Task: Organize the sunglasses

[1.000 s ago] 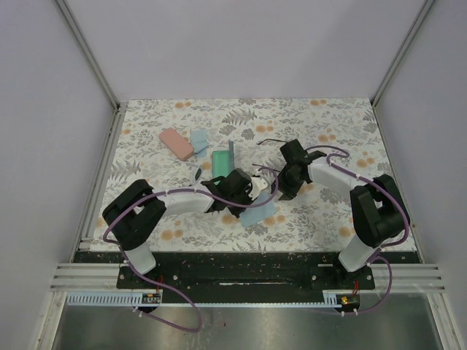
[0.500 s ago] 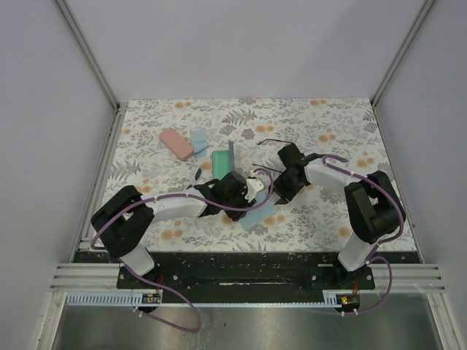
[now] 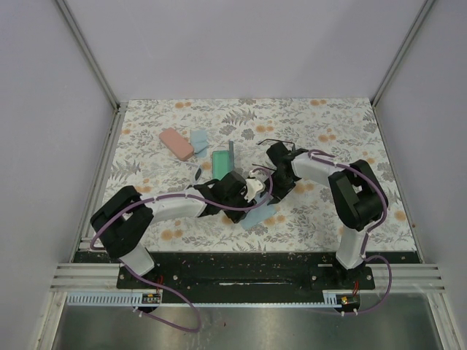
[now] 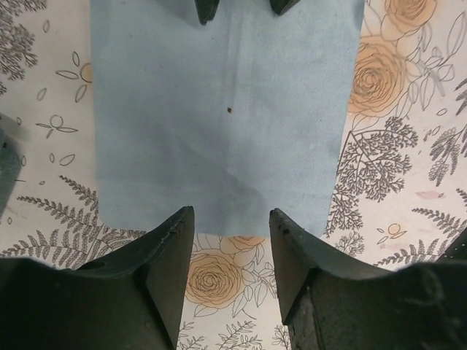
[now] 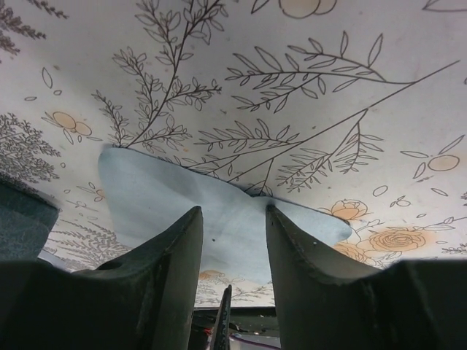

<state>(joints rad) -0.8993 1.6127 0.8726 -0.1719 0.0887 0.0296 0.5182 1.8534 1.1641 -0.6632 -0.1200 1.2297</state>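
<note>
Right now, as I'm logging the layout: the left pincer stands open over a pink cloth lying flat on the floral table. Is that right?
Not quite: the cloth is light blue, not pink. The left wrist view shows the left pincer standing open over it, flat on the floral table.

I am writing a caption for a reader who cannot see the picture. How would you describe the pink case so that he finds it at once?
On the flowered table, look at the far left part. The pink case lies there slantwise, with a small blue cloth beside its right end. Nothing else is pink: its other neighbour is a green case.
</note>
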